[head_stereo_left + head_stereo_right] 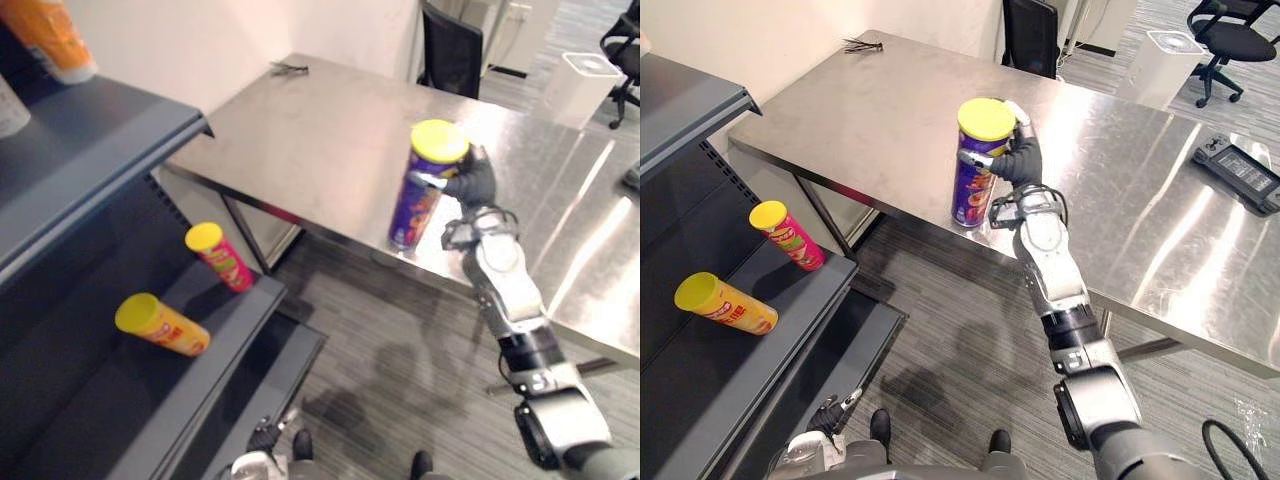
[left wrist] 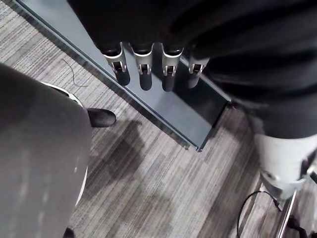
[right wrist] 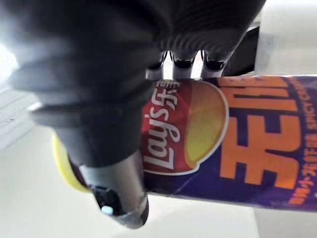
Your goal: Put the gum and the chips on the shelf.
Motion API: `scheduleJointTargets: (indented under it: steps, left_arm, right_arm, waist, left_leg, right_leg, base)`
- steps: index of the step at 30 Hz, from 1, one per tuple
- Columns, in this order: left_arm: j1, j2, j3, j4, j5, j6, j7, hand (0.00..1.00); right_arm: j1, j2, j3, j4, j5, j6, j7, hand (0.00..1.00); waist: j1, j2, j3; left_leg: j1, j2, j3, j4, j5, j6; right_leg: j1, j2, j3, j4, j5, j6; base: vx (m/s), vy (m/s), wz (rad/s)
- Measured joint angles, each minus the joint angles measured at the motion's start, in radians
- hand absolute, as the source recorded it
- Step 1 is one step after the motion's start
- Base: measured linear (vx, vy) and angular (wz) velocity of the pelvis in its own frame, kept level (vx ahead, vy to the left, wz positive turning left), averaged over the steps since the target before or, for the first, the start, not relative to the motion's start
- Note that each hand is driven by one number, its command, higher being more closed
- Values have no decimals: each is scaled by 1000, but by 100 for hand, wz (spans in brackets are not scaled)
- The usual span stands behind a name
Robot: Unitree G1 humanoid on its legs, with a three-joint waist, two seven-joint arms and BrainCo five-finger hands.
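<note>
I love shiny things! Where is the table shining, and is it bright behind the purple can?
Left eye view: white streaks of glare cross the steel table right of the purple chips can. Right eye view: the same streaks. Right wrist view: the surroundings behind the can are washed out white.

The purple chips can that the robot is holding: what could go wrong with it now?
1. The purple can stands close to the table edge. If the right hand lets its fingers slip on the smooth side, the can might drop to the floor.
2. A red can and a yellow can already lie on the shelf. Setting the purple one down there might knock them rolling.
</note>
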Motion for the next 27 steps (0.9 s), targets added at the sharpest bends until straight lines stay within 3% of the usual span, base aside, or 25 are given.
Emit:
scheduleJointTargets:
  steps: [9, 21, 27]
  left_arm:
    - [22, 3, 23, 7, 10, 0, 0, 0]
    - [35, 2, 33, 8, 41, 1, 1, 0]
    - [51, 3, 41, 6, 41, 0, -1, 0]
  right_arm:
    - [112, -29, -176, -218, 2, -84, -5, 100]
    - [210, -62, -310, -296, 10, -96, -40, 100]
    - [253, -89, -347, -298, 12, -101, -28, 100]
  waist:
    - [-32, -17, -36]
    - [-36, -15, -81]
    - [-57, -13, -93]
  left_leg:
    - [5, 10, 20, 0, 1, -2]
    - [6, 18, 23, -1, 3, -5]
    - [8, 17, 20, 0, 4, -5]
  right_leg:
    - [-17, 9, 25, 13, 2, -3]
    - [-19, 18, 31, 12, 4, -6]
    - [-17, 16, 28, 16, 4, -6]
  base:
    - [-28, -5, -8]
    - [-6, -3, 0]
    - [0, 0, 0]
